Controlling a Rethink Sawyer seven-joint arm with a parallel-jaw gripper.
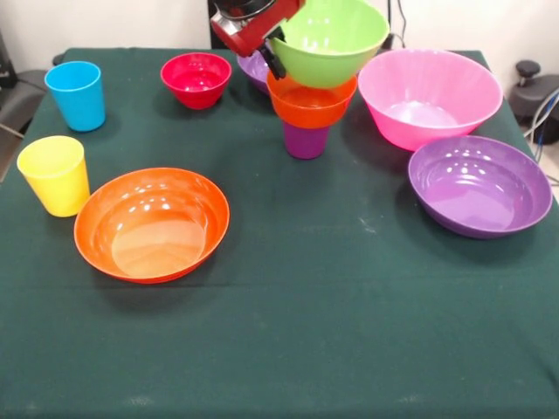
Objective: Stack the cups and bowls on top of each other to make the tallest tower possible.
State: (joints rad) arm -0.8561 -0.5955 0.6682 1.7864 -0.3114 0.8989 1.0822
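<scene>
From my remote seat I log the tower [307, 113] standing a little behind the middle of the green-clothed table [306, 332]: a purple cup [305, 140] at the bottom, a small orange bowl [311, 100] seated on its rim, and a green bowl [330, 39] uppermost, tipped so its mouth leans toward the camera and to the picture's left. The gripper [272, 51] comes in from the top edge, red body with black fingers, and sits against the left rim of the green bowl; it looks clamped on that rim, one dark finger showing on the outside wall. Whether the green bowl rests fully on the orange one or hangs partly from the grip, I cannot tell. Just behind the tower a second purple bowl [254, 68] peeks out, mostly hidden by the gripper. To the right of the tower sits the large pink bowl [430, 96], and nearer the camera, just beside it, a wide purple bowl [479, 185]. On the left side, the small red bowl [196, 79] sits toward the back, the blue cup [75, 95] upright further left, the yellow cup [55, 175] upright near the left edge, and the wide orange bowl [151, 223] just beside the yellow cup. All the loose pieces stand mouth up.
</scene>
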